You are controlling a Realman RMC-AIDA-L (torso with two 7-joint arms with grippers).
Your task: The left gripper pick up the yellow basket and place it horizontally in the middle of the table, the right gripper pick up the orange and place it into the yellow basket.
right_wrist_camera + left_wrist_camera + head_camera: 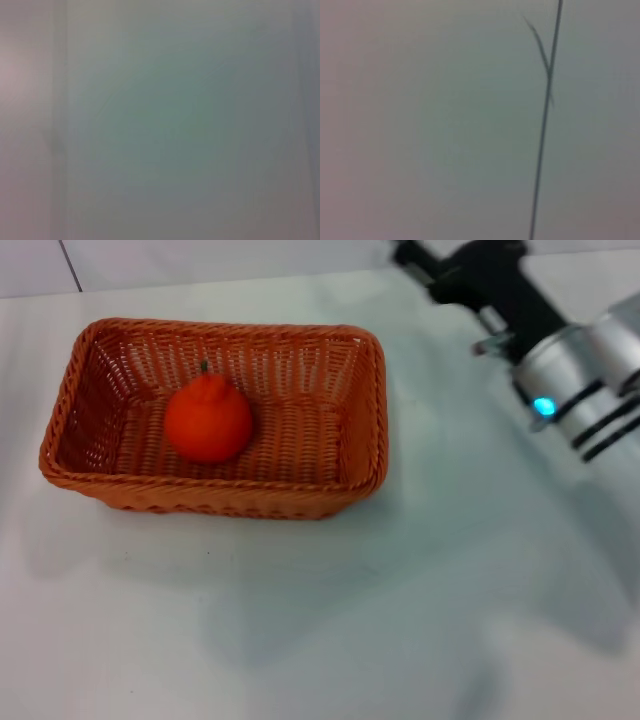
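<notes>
Fingers unseen — orange (pixel 208 420) in basket (pixel 330 495)

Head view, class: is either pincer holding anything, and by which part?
Nothing is held. The orange lies free inside the yellow basket on the table; the right pincer is well away from both. The left pincer is not in view.

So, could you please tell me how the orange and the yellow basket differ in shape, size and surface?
The orange is round with a raised neck and a short dark stem; the yellow basket is rectangular with sloping sides. The orange is far smaller, covering only part of the basket's floor. The orange's skin looks smooth, while the basket is woven wicker with a braided rim. Both are orange in tone, the fruit brighter, and the fruit sits inside the basket.
</notes>
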